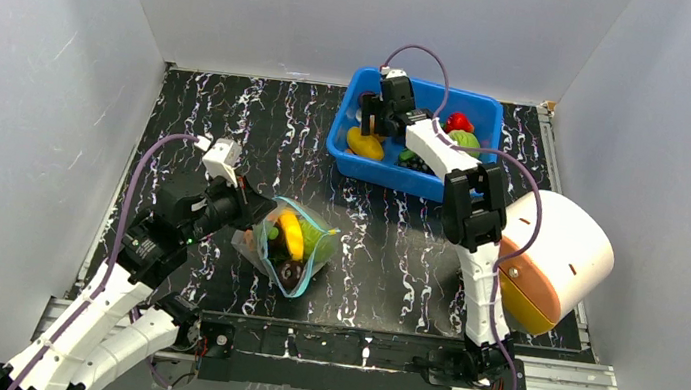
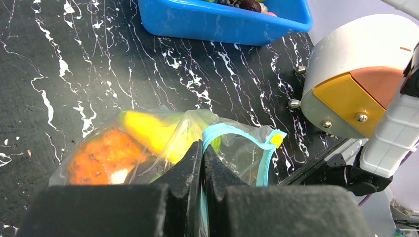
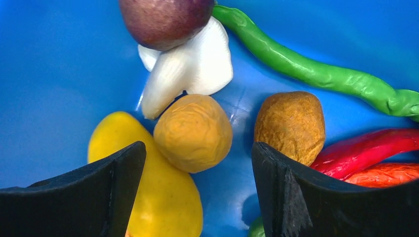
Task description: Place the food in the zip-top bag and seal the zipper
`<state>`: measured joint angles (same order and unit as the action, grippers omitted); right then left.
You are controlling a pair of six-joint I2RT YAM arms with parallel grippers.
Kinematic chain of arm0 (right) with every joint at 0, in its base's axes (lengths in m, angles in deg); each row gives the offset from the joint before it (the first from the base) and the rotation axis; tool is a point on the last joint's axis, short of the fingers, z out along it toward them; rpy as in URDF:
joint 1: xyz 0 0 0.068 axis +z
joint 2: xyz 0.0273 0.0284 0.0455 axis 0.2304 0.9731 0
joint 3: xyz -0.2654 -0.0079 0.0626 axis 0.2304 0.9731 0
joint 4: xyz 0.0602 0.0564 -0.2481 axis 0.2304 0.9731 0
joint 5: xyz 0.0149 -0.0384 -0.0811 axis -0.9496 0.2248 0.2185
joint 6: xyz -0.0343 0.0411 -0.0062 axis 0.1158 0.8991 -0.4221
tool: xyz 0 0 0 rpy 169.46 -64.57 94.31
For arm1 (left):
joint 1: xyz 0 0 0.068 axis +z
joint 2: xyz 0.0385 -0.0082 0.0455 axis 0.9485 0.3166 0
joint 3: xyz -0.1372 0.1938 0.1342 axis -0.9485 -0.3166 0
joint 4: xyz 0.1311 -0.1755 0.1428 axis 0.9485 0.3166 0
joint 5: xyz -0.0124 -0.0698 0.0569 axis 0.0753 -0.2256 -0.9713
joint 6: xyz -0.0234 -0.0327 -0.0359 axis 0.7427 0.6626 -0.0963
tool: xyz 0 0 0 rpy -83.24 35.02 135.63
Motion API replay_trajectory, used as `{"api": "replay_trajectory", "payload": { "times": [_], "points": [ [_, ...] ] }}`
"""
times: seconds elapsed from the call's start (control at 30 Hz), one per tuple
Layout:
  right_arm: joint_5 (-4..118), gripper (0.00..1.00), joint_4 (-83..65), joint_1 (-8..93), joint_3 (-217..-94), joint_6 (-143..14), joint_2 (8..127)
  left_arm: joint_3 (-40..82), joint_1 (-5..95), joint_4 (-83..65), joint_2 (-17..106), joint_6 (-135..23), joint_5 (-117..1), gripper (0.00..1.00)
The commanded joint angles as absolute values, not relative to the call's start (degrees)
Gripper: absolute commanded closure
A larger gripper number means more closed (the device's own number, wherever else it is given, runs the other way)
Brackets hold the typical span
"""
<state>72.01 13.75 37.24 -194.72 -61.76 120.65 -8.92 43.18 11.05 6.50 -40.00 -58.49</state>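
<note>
Two grippers were at work, one on the bag and one over the bin. Nearest the arm bases, the left gripper [image 2: 202, 148] had its jaws pressed together, pinching the mouth edge of the zip-top bag [image 2: 237, 148] where the teal zipper [image 2: 232, 131] ran between its fingers. The bag lay on the black marbled table [image 1: 230, 119], directly in front of and just beyond those fingers. Its mouth gaped in an open loop, not yet sealed. Inside the bag, to that gripper's left, sat a yellow banana [image 2: 148, 131] and an orange piece [image 2: 101, 158], with something dark and something green beside them.

A white-and-orange rounded object [image 1: 555, 258] stood well off to that gripper's right.

Farther away, the right gripper [image 3: 197, 148] hung inside the blue bin [image 2: 197, 22] with its jaws spread wide and holding nothing. A round tan piece [image 3: 195, 131] lay directly below the gap between its fingers. A yellow piece [image 3: 143, 197] lay by one finger and a brown piece [image 3: 291, 126] by the other. Beyond them were a mushroom [image 3: 192, 74], a long green bean [image 3: 316, 74] and a red chilli [image 3: 370, 145].

By the look of it, the task was partly done: some food was bagged, several pieces remained in the bin, and the zipper had yet to be closed.
</note>
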Motion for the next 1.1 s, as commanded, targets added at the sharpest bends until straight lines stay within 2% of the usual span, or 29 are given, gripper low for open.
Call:
{"api": "replay_trajectory", "payload": {
  "times": [0.0, 0.17, 0.77, 1.07],
  "points": [
    [71.47, 0.22, 12.85, 36.63, -198.72, -62.63, 121.99, -6.78, 42.98, 9.67, 6.5, -40.79, -58.29, 1.0],
    [70.61, 0.24, 12.75, 36.48, -199.16, -63.18, 123.32, -7.07, 43.02, 9.15, 6.92, -40.29, -58.12, 1.0],
    [68.9, 0.55, 12.05, 35.8, -200.21, -64.88, 123.3, -5.95, 42.98, 9.84, 7.05, -40.39, -58.12, 1.0],
    [69.3, 0.63, 12.03, 35.64, -199.24, -65.83, 120.21, -6.28, 43.02, 10.11, 6.45, -39.83, -58.05, 1.0]
  ]
}}
